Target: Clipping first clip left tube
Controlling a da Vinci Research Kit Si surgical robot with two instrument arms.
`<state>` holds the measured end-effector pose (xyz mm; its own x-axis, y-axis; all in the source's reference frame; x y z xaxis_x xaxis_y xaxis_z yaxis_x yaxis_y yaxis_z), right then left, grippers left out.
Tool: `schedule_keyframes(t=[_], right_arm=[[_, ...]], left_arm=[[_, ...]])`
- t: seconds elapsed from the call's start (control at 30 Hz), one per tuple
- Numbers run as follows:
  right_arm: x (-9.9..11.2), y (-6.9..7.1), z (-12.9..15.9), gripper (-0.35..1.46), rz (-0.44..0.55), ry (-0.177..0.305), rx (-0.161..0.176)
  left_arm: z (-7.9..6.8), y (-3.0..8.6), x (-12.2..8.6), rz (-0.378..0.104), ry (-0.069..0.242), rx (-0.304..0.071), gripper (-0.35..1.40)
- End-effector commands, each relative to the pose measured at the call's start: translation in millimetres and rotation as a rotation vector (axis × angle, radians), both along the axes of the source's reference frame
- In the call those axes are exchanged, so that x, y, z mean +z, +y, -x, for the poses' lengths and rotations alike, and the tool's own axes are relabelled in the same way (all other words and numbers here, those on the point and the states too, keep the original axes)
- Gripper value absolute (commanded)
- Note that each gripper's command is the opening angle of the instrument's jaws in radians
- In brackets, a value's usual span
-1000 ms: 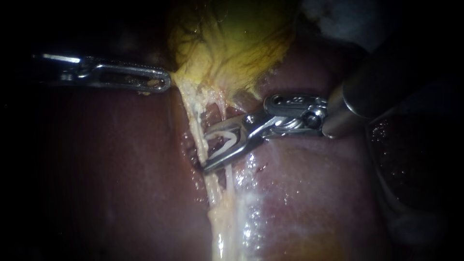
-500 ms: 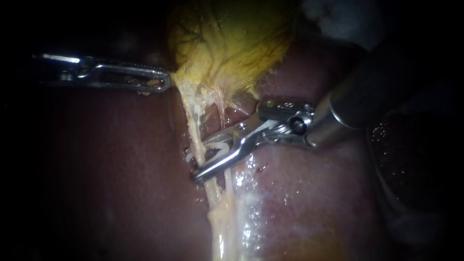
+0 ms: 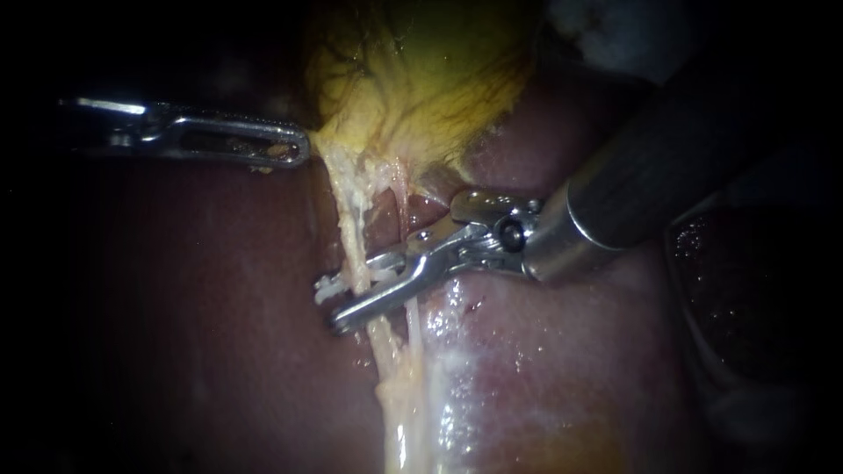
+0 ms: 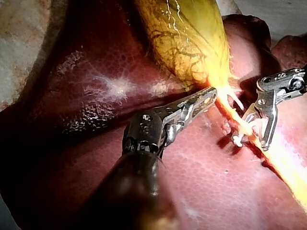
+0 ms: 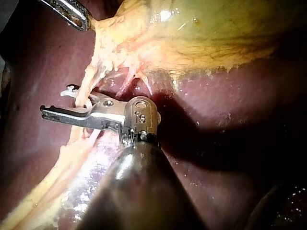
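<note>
Endoscope view, items as I hold them:
1. My left instrument: claw closed on the edge of the gallbladder at its neck, shaft lying level over the dark liver.
2. My right instrument: claw part open and carrying a white clip, set astride the left tube below the gallbladder's neck.
3. Clip: free tips poke out past the tube's far side (the right wrist view agrees).
4. Right tube: thin strand just beside; the claw's lower half crosses over it.
</note>
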<state>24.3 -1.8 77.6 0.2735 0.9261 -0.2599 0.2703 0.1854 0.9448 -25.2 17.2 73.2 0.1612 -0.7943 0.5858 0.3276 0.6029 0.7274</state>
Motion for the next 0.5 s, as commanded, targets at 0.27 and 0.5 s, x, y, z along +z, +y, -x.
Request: schedule_keyframes(t=[0.27,0.5], right_arm=[[-1.3,-1.4,-0.4,0.53,-0.071,-0.04,0.005],[-1.2,-3.0,0.2,0.53,-0.084,-0.032,-0.06]], left_arm=[[0.0,0.0,0.0,0.0,0.0,0.0,-0.35],[0.1,0.0,0.0,0.0,0.0,0.0,-0.35]])
